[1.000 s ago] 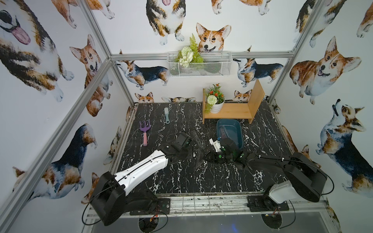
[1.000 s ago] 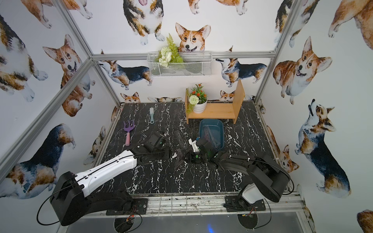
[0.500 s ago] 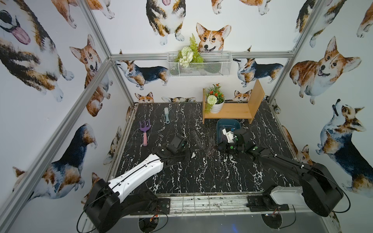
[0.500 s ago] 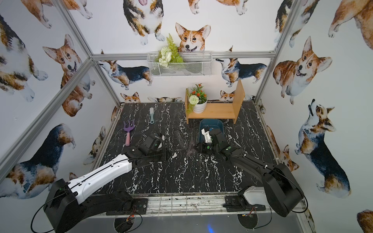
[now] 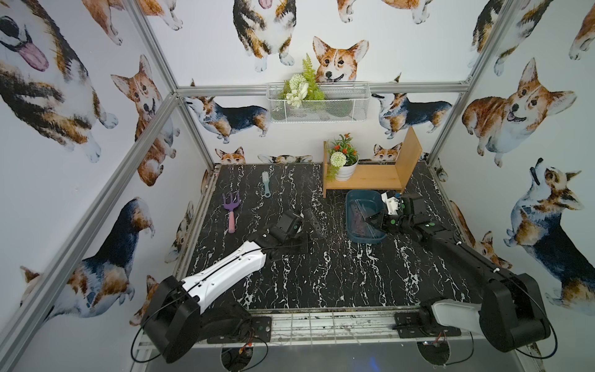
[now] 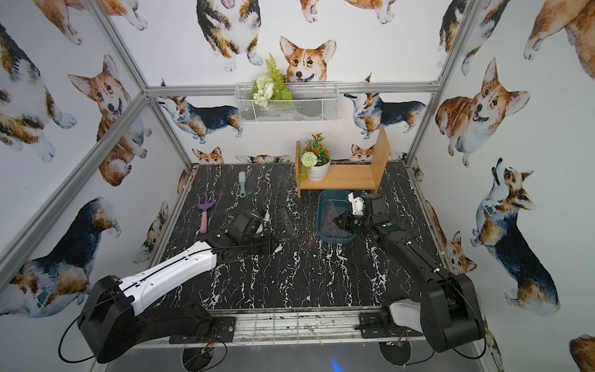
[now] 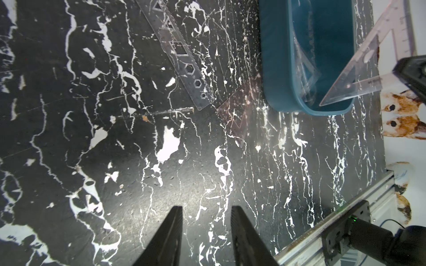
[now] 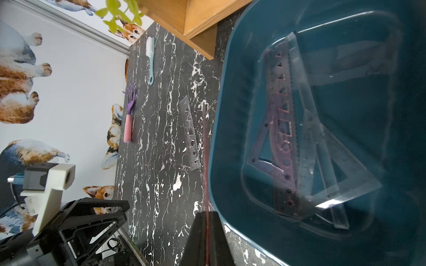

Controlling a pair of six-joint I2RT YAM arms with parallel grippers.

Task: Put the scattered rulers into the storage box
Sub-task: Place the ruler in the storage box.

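Black marbled worktop (image 5: 322, 273) carries the storage box (image 7: 274, 57) at upper right of your left wrist view; your right end effector (image 5: 369, 221) pinches a set square (image 7: 352, 69) over it, so the drop-off likely needs release next, while your left end effector (image 7: 206, 209) hangs parted, empty.

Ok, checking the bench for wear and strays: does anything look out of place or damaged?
A scuffed streak with a brownish chip mars the table near the end of the long straight ruler, which lies loose outside the storage box. The right pincer holds a set square over the box, not yet released.
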